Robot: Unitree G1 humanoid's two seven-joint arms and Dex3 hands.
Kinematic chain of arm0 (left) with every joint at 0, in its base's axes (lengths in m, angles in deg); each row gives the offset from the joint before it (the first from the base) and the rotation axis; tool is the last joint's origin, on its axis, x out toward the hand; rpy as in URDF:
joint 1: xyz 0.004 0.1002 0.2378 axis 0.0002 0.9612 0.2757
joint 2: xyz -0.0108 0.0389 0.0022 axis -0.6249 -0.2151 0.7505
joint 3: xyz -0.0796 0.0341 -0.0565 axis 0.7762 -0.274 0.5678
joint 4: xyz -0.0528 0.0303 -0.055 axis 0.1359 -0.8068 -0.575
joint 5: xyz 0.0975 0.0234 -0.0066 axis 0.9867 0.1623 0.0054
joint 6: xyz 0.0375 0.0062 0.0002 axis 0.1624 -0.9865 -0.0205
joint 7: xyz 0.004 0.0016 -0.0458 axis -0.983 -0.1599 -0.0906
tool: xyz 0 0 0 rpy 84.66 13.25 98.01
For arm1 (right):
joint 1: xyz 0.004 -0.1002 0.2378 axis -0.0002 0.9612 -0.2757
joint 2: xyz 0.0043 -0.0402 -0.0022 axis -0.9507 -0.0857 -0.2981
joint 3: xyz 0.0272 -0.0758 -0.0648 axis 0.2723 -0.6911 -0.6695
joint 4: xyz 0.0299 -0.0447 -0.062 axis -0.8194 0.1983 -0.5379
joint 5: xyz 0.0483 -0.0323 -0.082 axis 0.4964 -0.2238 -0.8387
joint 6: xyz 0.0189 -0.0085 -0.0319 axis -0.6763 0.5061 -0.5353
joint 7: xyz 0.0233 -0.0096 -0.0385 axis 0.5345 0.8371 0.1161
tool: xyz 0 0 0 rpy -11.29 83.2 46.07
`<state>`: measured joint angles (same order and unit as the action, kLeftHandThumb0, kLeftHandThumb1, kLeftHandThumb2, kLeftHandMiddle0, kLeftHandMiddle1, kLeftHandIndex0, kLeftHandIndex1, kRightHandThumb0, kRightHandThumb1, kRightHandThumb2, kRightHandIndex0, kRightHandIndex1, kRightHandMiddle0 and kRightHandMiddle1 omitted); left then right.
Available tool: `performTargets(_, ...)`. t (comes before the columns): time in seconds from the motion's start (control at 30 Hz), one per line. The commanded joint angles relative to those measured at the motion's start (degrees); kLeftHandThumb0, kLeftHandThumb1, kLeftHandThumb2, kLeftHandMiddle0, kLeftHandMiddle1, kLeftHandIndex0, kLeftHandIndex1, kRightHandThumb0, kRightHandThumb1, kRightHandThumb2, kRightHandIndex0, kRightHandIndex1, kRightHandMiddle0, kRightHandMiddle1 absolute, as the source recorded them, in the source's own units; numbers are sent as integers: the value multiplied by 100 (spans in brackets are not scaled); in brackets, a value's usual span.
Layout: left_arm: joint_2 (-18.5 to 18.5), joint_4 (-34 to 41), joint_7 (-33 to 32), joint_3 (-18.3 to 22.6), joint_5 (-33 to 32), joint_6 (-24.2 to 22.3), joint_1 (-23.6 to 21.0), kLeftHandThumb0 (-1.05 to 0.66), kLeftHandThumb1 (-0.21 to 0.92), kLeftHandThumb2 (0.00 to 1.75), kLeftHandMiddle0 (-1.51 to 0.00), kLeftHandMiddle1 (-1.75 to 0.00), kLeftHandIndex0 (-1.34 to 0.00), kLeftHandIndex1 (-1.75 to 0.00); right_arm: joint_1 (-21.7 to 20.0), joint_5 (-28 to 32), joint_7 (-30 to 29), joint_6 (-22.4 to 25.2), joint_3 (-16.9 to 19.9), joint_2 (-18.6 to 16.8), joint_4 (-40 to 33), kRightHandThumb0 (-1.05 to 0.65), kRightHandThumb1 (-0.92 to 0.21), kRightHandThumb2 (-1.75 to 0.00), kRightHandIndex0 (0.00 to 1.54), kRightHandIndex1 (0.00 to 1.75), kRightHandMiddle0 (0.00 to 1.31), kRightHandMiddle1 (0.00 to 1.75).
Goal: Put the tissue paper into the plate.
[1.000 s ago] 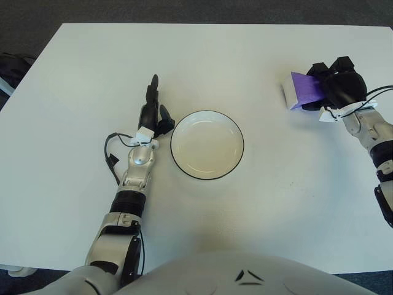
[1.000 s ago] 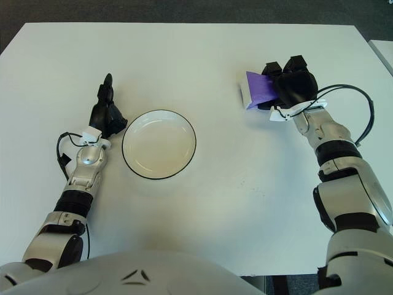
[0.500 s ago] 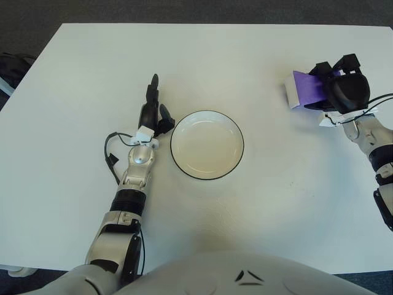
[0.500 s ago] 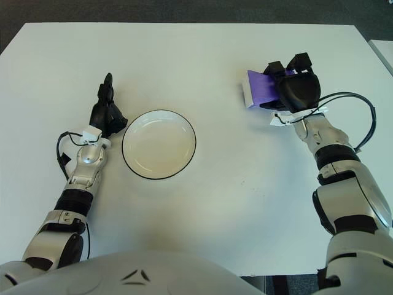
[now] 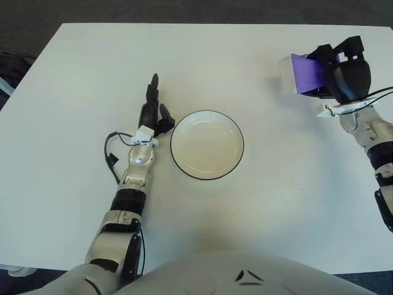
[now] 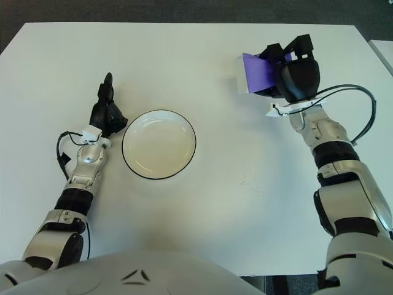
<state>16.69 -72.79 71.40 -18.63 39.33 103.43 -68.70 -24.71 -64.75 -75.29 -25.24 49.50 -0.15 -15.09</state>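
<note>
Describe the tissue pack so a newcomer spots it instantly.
On the white table, look to the far right, well away from the black-rimmed plate at the centre. There the right robot hand grips the tissue pack. It is the only purple thing in view, a small block with a white end.

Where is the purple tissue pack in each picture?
Left eye view: the purple tissue pack is at the upper right, held in the right hand.
Right eye view: the same pack shows right of centre near the top, held by that hand.
Shared landmark: the black-rimmed plate sits down and to the left of the pack in both views, with the left hand beside the plate's left edge.
</note>
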Motion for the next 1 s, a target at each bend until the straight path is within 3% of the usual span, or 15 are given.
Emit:
performTargets(0.0,42,-390,-1,-6,0,-148,381,-87,92,120,0,0,0,-15,-20,381,354,-18,394,126,-571,-41,-61,-96,132,175,109,175)
performTargets(0.43,22,-343,59,-19,-24,-252,390,-88,92,120,0,0,0,-15,456,1338,1403,-63,1157,-528,-2462,-37,-59,-98,130,175,103,175)
performTargets(0.57,11,-340,95,-27,-31,-276,388,-88,92,120,0,0,0,-15,856,1554,1801,262,1180,-1063,-3525,-36,-59,-100,129,175,102,175)
performTargets(0.7,6,-346,111,-24,-36,-296,380,-88,92,120,0,0,0,-14,1123,1766,2108,386,1167,-1503,-4114,-33,-57,-103,128,175,101,175)
performTargets(0.97,-7,-366,122,-26,-26,-263,367,-88,92,120,0,0,0,-15,1443,2095,2731,-39,992,-2130,-4565,-27,-48,-115,128,175,104,175)
